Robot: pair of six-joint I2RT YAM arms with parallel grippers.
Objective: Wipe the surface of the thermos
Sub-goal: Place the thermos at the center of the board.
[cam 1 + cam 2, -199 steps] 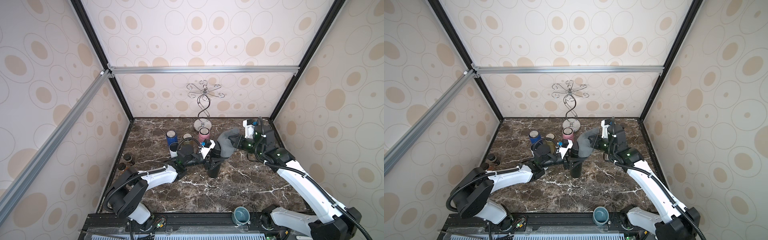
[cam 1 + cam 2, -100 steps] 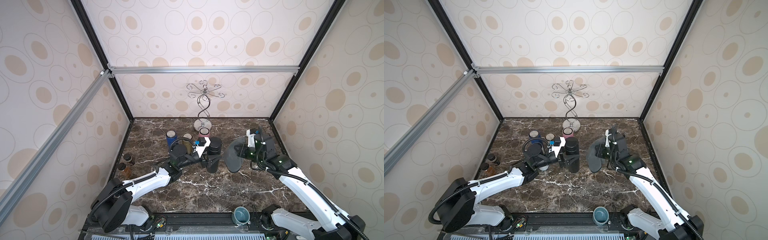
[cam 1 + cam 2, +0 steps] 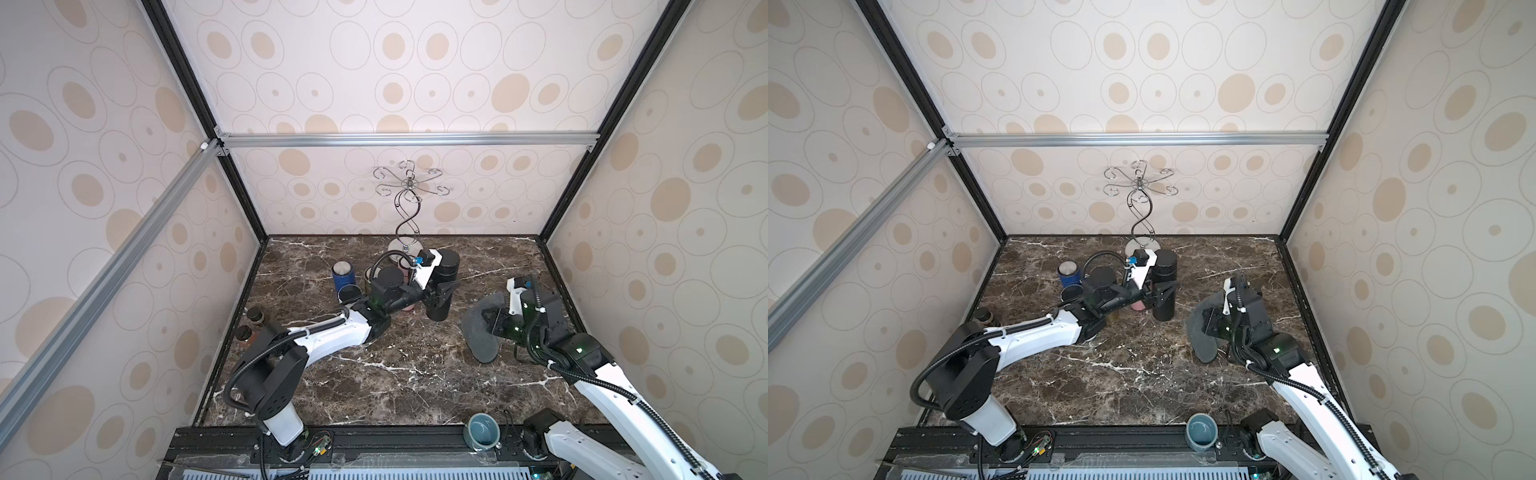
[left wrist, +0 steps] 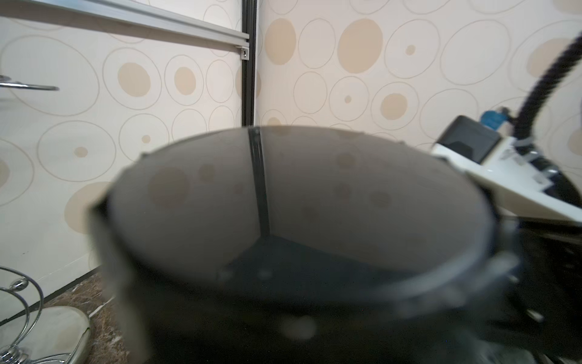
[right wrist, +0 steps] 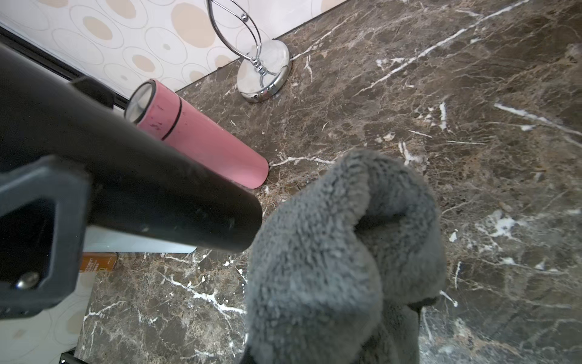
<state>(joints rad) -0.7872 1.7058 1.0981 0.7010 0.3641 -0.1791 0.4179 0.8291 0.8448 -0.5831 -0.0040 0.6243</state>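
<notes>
Two arms in frame. Teal ceramic cup (image 3: 482, 431) sits at the front edge of the brown marble surface (image 3: 374, 386). Right gripper (image 3: 495, 323), near the right edge, is clenched on a grey fluffy cloth (image 3: 480, 338), which hangs apart from the black cylindrical thermos (image 3: 448, 266). Thermos is upright toward back centre, clamped by the left gripper (image 3: 441, 291). Pink cylindrical flask (image 5: 201, 138) stands just beside it. Chrome wire stand (image 5: 264, 72) is at the back edge.
</notes>
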